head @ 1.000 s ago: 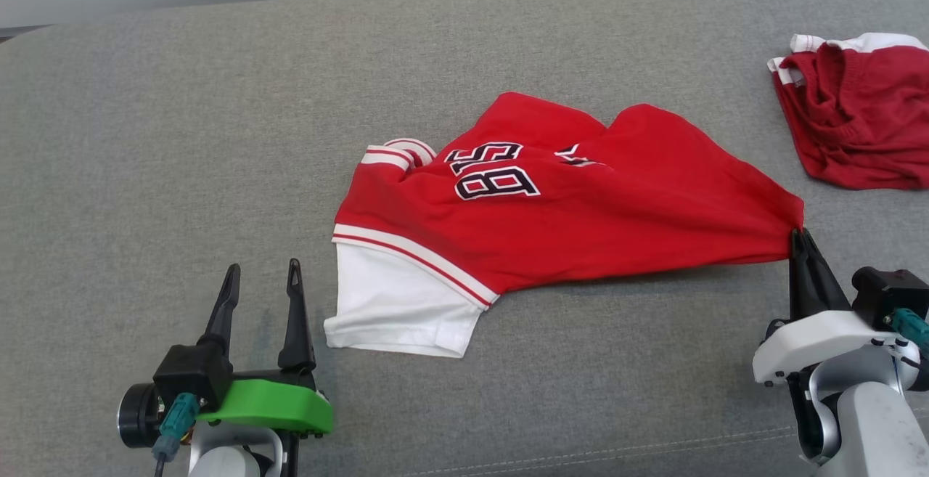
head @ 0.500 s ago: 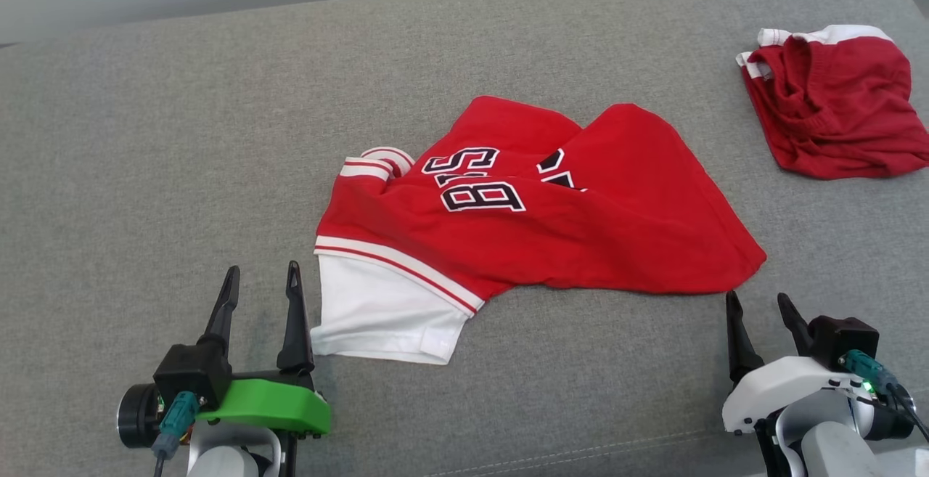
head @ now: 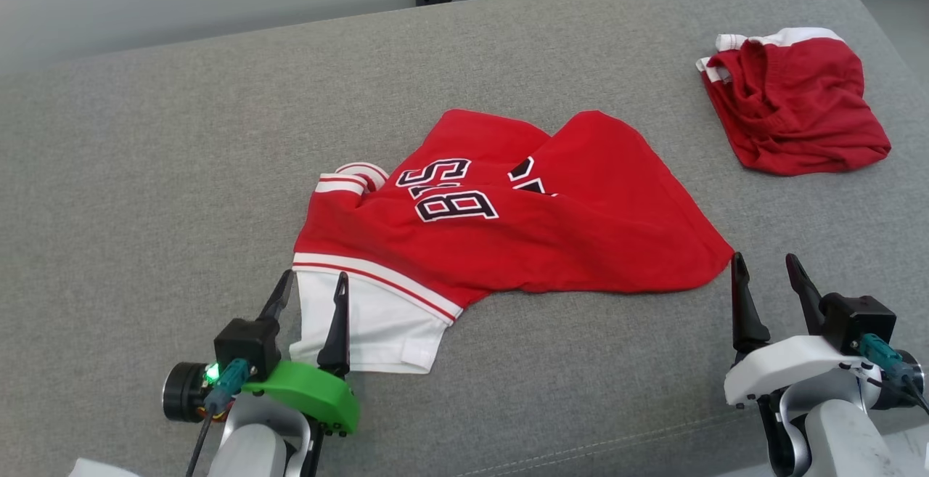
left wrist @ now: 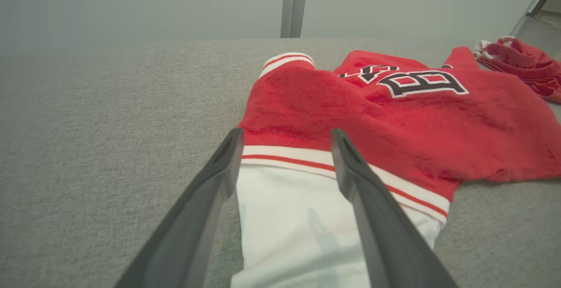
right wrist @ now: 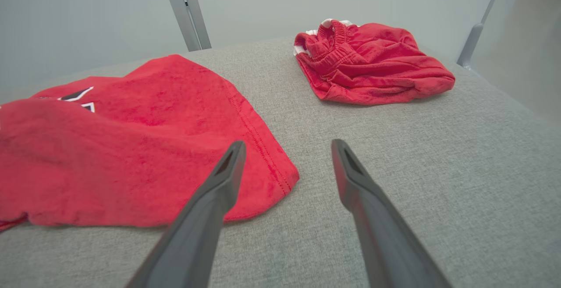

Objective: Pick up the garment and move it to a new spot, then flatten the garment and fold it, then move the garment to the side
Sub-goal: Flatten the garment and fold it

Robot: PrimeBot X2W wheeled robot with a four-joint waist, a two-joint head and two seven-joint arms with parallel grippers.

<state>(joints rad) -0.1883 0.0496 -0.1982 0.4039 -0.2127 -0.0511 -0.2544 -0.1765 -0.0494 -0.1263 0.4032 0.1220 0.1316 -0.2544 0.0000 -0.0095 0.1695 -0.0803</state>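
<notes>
The jersey [head: 508, 237] lies rumpled mid-cushion [head: 145, 172], toward the front edge. Both pincers gape empty: the left gripper [head: 313, 277] straddles the sleeve [head: 363, 324] edge, and the right gripper [head: 764, 259] sits just off the hem corner [head: 715, 263]. To flatten it well, pinch low and draw outward evenly. The left wrist view shows the sleeve between the fingers, and the right wrist view shows the waistband of the shorts [right wrist: 372, 64].
</notes>
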